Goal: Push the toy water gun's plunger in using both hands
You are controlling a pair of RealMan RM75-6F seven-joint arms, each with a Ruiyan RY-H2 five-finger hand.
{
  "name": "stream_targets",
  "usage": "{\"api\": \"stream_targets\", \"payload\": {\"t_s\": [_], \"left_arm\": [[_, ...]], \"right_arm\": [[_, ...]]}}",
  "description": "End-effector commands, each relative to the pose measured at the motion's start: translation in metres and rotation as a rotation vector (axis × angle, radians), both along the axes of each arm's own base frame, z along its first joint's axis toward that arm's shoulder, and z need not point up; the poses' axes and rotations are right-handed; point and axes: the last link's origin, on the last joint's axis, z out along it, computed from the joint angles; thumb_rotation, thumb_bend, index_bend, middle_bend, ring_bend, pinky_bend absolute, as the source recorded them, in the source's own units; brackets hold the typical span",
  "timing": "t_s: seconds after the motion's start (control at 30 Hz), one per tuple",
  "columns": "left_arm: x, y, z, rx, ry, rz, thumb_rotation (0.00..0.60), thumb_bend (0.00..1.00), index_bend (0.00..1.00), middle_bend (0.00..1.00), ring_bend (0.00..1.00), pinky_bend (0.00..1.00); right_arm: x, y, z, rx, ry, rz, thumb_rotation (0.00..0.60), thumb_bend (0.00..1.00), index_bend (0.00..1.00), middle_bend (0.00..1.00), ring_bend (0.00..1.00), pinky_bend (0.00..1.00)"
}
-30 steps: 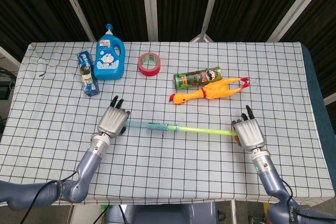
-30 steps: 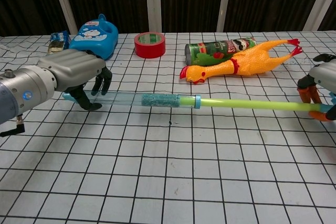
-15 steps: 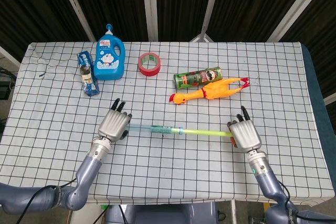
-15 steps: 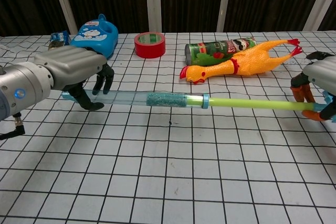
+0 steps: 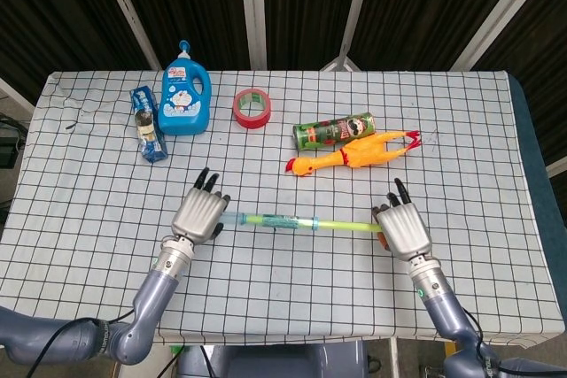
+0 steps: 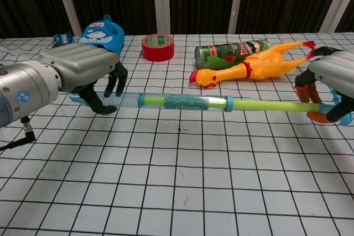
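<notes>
Pushing is under way but not finished, judging by the length of yellow-green plunger rod [image 6: 265, 105] that shows outside the clear barrel [image 6: 182, 101] of the toy water gun. The gun is held above the checked table [image 5: 292, 289], running left to right across the near middle, between the two hands.

The left hand [image 5: 201, 215] sits over the barrel's closed end, its fingers [image 6: 117, 79] curled down around the tube so that it grips or braces it; in the chest view a fingertip hooks under the near side. The right hand [image 5: 403, 229] is closed around the light blue handle [image 6: 316, 115] at the rod's outer end, fingers wrapped about it. Inside the barrel the rod's pale tip reaches partway toward the left end, so I judge something like half the stroke is left. What remains is for the hands to come closer together along the gun's line until the handle meets the blue collar [image 6: 228, 104].

Farther back, well apart from the gun, lie the rubber chicken [image 5: 353, 155] touching the green chip can [image 5: 330, 133], then the red tape roll [image 5: 252, 108], the blue detergent bottle [image 5: 185, 93] and a small blue carton [image 5: 148, 123] beside it
</notes>
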Motion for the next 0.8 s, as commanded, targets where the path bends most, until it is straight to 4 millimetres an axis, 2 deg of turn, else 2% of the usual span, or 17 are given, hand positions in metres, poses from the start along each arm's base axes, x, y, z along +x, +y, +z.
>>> {"api": "stream_targets", "payload": {"t_s": [0.03,0.8], "left_arm": [[0.001,-0.001,-0.001,-0.002,0.002,-0.002,0.6,0.47,0.52,0.6,0.12,0.0],[0.008,-0.008,-0.006,0.009,-0.022,0.009,0.6,0.47,0.53,0.6,0.13,0.0]], "right_arm": [[0.004,0.001,-0.001,0.004,-0.001,0.008,0.6,0.5,0.85,0.61,0.27,0.0],[0.041,0.009,-0.012,0.025,-0.028,0.069,0.6,0.5,0.86,0.61,0.27,0.0]]}}
